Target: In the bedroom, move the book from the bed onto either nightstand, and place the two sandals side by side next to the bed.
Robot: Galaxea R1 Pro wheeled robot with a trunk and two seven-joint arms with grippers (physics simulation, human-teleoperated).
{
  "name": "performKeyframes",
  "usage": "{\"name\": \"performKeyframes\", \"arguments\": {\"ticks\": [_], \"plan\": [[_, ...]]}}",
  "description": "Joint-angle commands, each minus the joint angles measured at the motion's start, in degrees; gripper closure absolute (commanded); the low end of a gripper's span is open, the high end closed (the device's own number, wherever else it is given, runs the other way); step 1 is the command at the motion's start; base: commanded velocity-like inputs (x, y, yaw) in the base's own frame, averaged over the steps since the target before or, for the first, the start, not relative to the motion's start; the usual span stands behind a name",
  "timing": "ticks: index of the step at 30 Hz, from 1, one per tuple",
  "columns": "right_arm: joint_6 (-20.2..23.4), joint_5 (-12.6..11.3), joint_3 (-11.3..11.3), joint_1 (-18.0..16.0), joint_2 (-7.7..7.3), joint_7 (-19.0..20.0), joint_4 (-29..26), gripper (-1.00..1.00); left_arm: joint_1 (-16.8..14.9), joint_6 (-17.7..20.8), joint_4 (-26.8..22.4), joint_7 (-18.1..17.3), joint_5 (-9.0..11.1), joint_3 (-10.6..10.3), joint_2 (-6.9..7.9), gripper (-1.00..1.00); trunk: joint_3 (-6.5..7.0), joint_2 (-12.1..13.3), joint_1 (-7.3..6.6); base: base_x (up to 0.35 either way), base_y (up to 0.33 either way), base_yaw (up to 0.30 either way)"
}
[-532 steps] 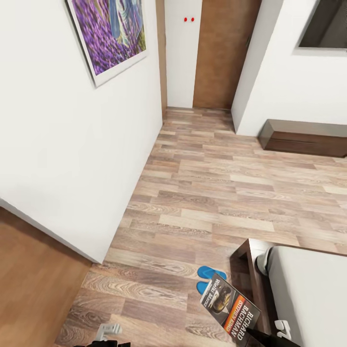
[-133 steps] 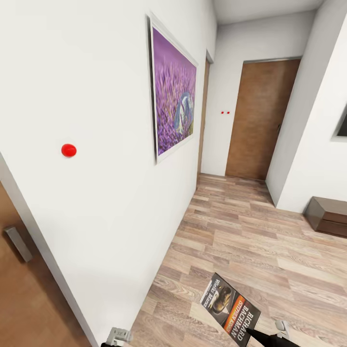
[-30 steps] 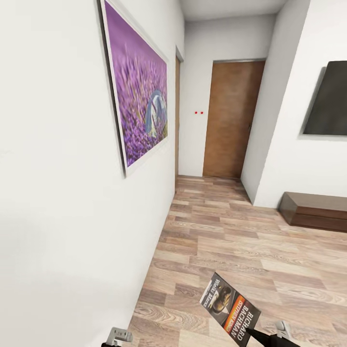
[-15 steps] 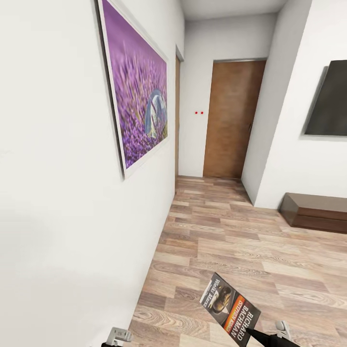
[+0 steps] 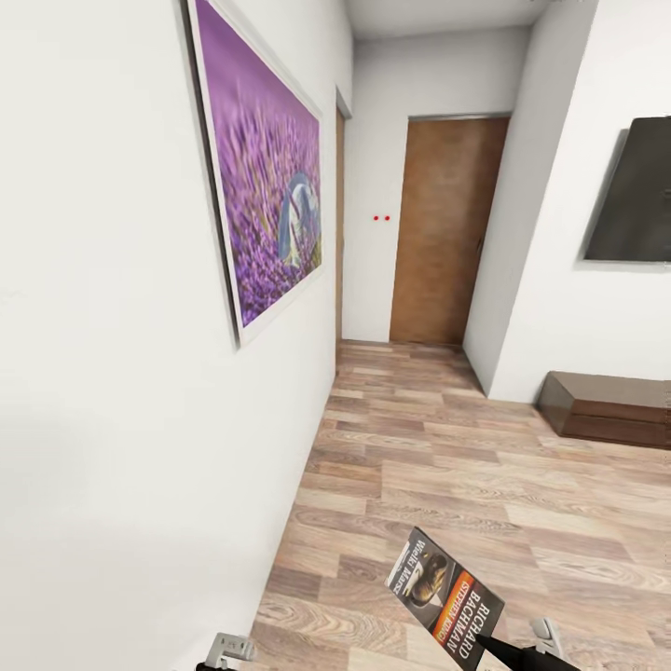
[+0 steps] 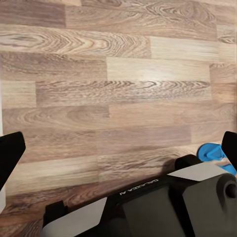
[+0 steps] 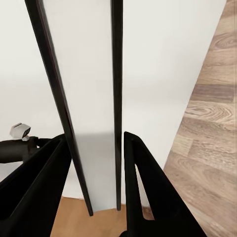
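Observation:
The book (image 5: 445, 601), a dark paperback with an orange band and "Richard Bachman" lettering, hangs tilted over the wood floor at the lower edge of the head view. My right gripper (image 5: 477, 650) is shut on its lower corner. In the right wrist view the book (image 7: 89, 98) shows edge-on as a thin grey slab between the black fingers (image 7: 145, 187). My left gripper (image 6: 118, 153) points down at the floor, open and empty. A bright blue sandal (image 6: 212, 151) peeks out beside my dark base. The bed and nightstands are out of view.
A white wall with a purple lavender painting (image 5: 266, 186) runs close along my left. A brown door (image 5: 445, 228) closes the hallway ahead. A long low dark-brown cabinet (image 5: 606, 408) sits under a black screen (image 5: 638, 191) at the right. Wood floor (image 5: 438, 466) lies open ahead.
The whole head view has shifted slightly, so the camera moved a little. The book stays in my right gripper at the same spot in the picture.

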Motion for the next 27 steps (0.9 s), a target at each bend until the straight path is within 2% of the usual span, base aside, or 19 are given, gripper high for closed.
{"name": "performKeyframes", "arguments": {"ticks": [1, 8, 19, 27], "plan": [[-0.2, -0.4, 0.4, -0.1, -0.01, 0.1, 0.0, 1.0, 0.0, -0.2, 0.0, -0.2, 0.4, -0.5, 0.02, -1.0, -0.13, -0.1, 0.04, 0.001, 0.003, -0.223], [-0.2, -0.4, 0.5, -0.1, -0.01, 0.2, 0.0, 1.0, 0.0, -0.2, 0.0, -0.2, 0.4, -0.5, 0.02, -1.0, -0.13, -0.1, 0.04, 0.0, 0.001, -0.243], [-0.3, -0.4, 0.5, -0.1, -0.01, 0.2, 0.0, 1.0, 0.0, -0.2, 0.0, -0.1, 0.4, -0.5, 0.02, -1.0, -0.13, -0.1, 0.04, 0.006, 0.0, -0.038], [-0.2, -0.4, 0.4, -0.1, -0.01, 0.1, 0.0, 1.0, 0.0, -0.2, 0.0, -0.1, 0.4, -0.5, 0.02, -1.0, -0.13, -0.1, 0.04, 0.258, 0.0, 0.0]]}}
